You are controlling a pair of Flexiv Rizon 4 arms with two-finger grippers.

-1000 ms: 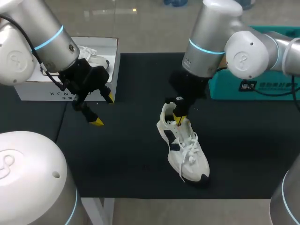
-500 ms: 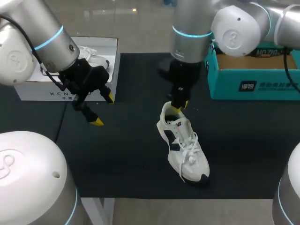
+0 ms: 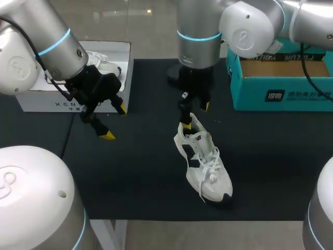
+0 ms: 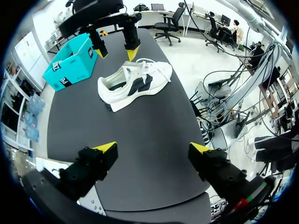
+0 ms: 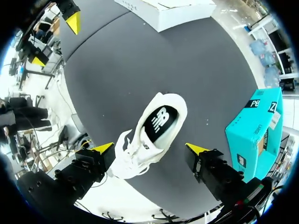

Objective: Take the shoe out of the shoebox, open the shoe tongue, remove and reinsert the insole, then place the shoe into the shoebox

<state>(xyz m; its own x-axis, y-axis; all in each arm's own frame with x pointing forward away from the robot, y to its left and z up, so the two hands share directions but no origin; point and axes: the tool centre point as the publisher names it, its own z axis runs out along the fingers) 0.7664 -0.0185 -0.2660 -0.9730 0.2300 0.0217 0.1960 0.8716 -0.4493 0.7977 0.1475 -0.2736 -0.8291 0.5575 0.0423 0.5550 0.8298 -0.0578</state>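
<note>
- Shoe (image 3: 203, 161) lies on the mat (image 3: 145, 172), insole (image 5: 159, 123) seated inside.
- Right gripper (image 3: 196, 115) hovers just above the shoe's heel, fingers wide apart, empty.
- Left gripper (image 3: 115, 122) is well left of the shoe, also spread, empty.
- Likely the insole step; next move: descend, pinch the insole's heel edge.

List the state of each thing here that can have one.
shoe: out of the box, upright on the mat, insole in.
teal shoebox: open, no shoe visible inside.
white box: open, another shoe inside.
left tool: open, empty.
right tool: open, empty, above the shoe.
</note>
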